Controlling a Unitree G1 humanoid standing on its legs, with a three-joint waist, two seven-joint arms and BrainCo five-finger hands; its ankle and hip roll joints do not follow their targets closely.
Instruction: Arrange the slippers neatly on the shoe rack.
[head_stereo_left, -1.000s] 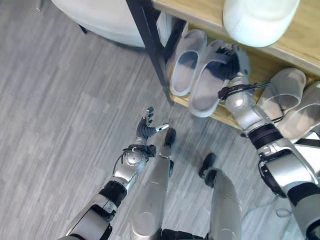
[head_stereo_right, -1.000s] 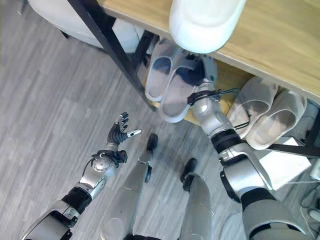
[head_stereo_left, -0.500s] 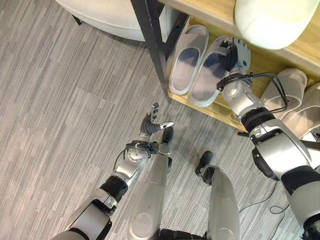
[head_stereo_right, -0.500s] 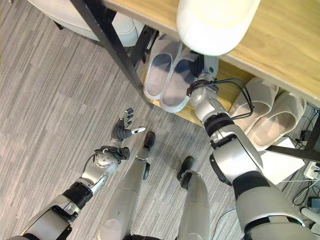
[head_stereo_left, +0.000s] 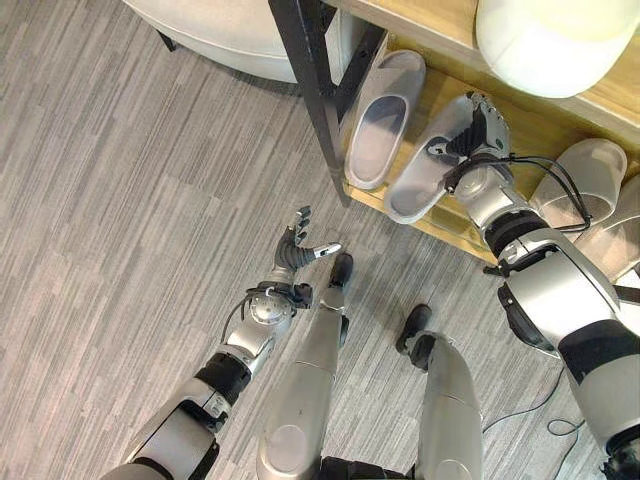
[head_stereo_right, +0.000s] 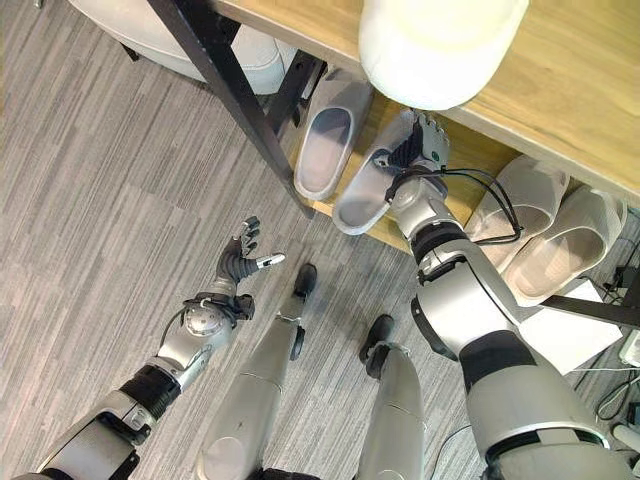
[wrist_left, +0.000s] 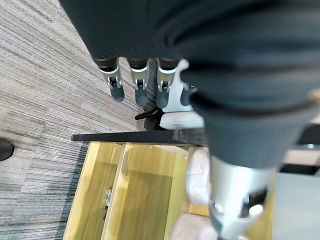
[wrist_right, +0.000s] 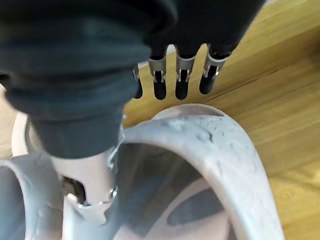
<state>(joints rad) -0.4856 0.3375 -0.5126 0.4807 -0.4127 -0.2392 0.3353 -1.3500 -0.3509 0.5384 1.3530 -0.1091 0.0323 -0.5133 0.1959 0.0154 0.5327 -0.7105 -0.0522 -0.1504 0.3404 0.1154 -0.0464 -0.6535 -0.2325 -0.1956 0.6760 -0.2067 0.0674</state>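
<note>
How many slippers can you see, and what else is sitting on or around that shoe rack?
Pale grey slippers: 4
White rounded container on the rack's top board: 1
Wooden shoe rack with black frame: 1
Total: 6

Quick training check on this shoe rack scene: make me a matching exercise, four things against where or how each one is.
Things:
1. left hand
2. right hand
3. slipper beside the black post
4. white rounded object

States:
A. on the rack's top board
B. open, above the grey floor
C. lying on the lower shelf, untouched
D. letting go of the strap of the angled slipper

Pairs: 1-B, 2-D, 3-C, 4-A
</note>
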